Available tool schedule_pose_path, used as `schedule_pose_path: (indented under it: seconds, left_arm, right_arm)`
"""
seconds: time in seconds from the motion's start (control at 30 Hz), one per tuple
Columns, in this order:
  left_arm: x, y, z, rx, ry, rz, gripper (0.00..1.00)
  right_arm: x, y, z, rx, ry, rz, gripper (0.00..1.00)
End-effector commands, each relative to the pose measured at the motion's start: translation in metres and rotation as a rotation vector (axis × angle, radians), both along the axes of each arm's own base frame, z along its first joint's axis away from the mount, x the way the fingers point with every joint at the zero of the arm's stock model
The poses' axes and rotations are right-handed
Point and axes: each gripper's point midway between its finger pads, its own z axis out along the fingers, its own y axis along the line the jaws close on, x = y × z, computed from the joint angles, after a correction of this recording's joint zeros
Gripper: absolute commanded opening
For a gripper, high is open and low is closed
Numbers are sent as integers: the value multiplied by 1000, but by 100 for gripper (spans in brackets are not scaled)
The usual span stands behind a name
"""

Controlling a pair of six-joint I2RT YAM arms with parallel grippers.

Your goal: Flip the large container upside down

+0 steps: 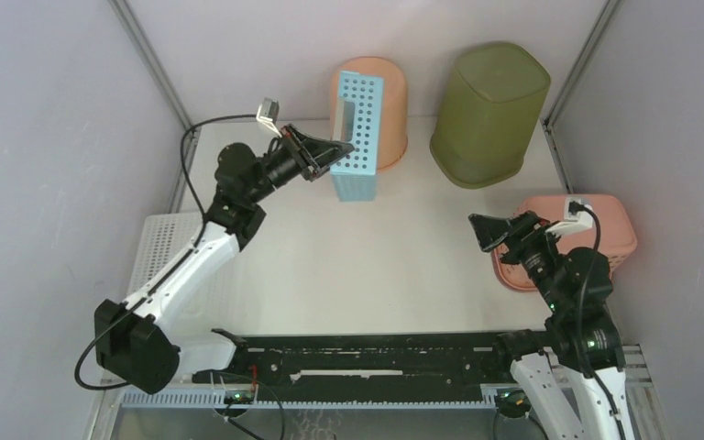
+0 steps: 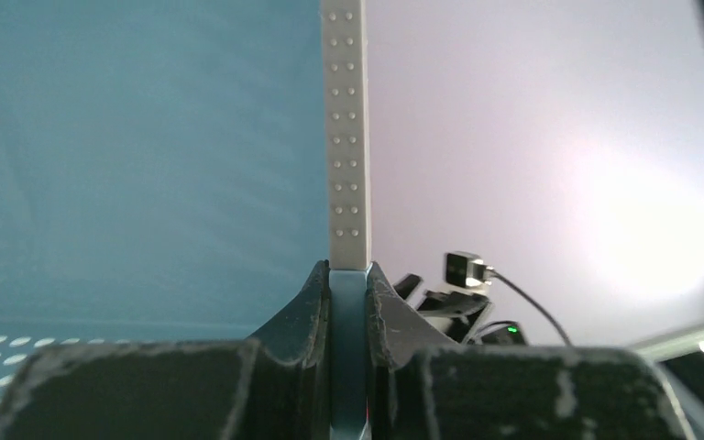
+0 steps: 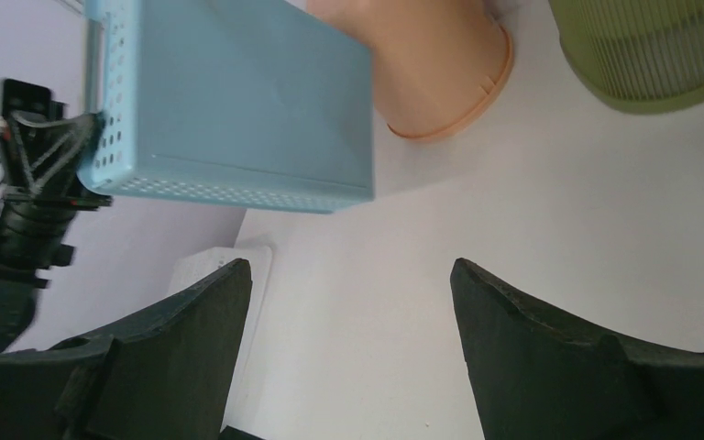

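The blue perforated container (image 1: 359, 137) is tipped on its side at the back of the table, its solid base (image 3: 238, 92) turned toward the right wrist camera. My left gripper (image 1: 337, 151) is shut on its rim. In the left wrist view both fingers (image 2: 316, 298) pinch the thin dotted wall (image 2: 347, 137), and the blue inner face (image 2: 147, 137) fills the left half. My right gripper (image 1: 479, 229) hovers open over the table on the right, well short of the container, with nothing between its fingertips (image 3: 348, 266).
An orange bin (image 1: 390, 110) lies right behind the blue container. An olive-green bin (image 1: 490, 115) stands bottom-up at the back right. A pink basket (image 1: 605, 229) sits under my right arm. A white perforated tray (image 1: 160, 243) lies along the left edge.
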Motion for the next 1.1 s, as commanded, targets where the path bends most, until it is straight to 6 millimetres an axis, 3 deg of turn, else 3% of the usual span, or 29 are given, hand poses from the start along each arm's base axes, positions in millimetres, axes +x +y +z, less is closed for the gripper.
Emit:
schedule_pose_path:
  seconds: [0.0, 0.03, 0.2, 0.37, 0.63, 0.87, 1.07]
  left_arm:
    - [-44, -7, 61, -416, -98, -212, 0]
    - [-48, -4, 67, -490, -118, -241, 0]
    - [-52, -22, 53, -697, -26, -379, 0]
    - [-47, -33, 29, -703, 39, -337, 0]
    - [-43, -44, -43, -706, 248, -216, 0]
    - [-47, -49, -61, -722, 292, -154, 0]
    - [-39, -51, -81, -709, 334, -108, 0]
  right_arm:
    - [-13, -10, 29, -38, -76, -28, 88]
    - [-15, -10, 32, -38, -83, -27, 88]
    - [-20, -11, 36, -45, -90, -23, 88]
    - [-23, -13, 34, -60, -86, -31, 88]
    - [-18, -12, 28, -67, -59, -26, 89]
    - [-15, -9, 21, -65, -45, -11, 89]
    - [-12, -6, 13, -63, -30, 3, 89]
